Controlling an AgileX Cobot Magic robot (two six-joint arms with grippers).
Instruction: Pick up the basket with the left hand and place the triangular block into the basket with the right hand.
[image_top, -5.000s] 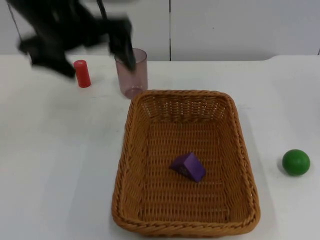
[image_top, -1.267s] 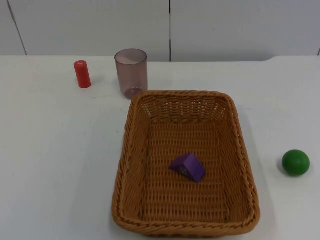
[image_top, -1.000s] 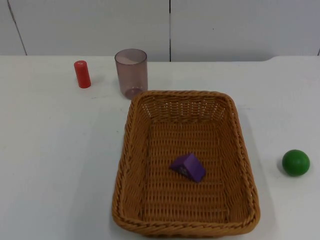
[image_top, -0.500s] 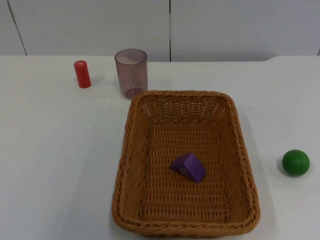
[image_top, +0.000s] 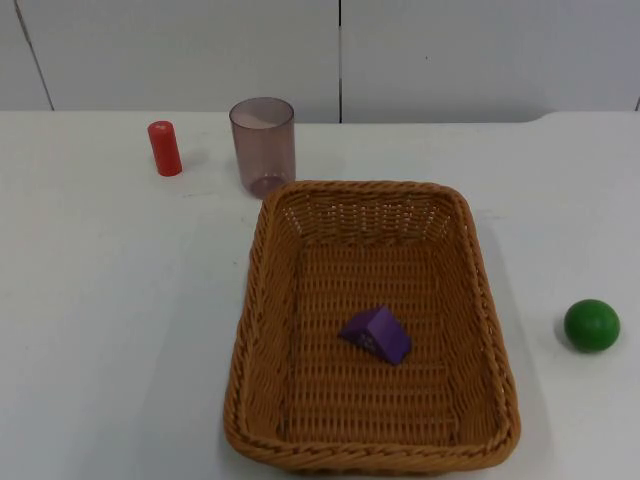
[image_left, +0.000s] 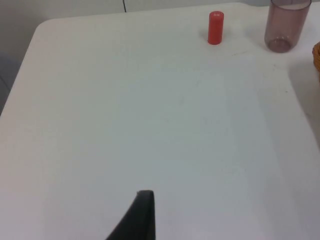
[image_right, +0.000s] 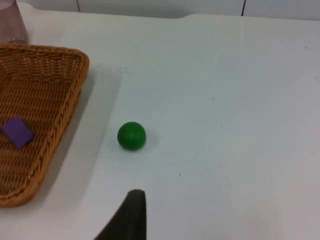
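Triangular block (image_top: 375, 334) inside basket (image_top: 260, 300), left tool fingertip (image_left: 137, 217) well apart

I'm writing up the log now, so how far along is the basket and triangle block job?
Done: the purple triangular block lies inside the brown wicker basket, which rests on the white table. In hand: nothing; both arms wait back from the basket. Left: apparently nothing, unless the basket should still be lifted.

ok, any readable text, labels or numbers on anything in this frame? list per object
None readable.
red cylinder: a faint pale mark near its top, too small to read.
purple triangular block, lying in the basket: no print seen.
tinted cup: no print seen.
green ball: plain.
white table: no signs or stickers.
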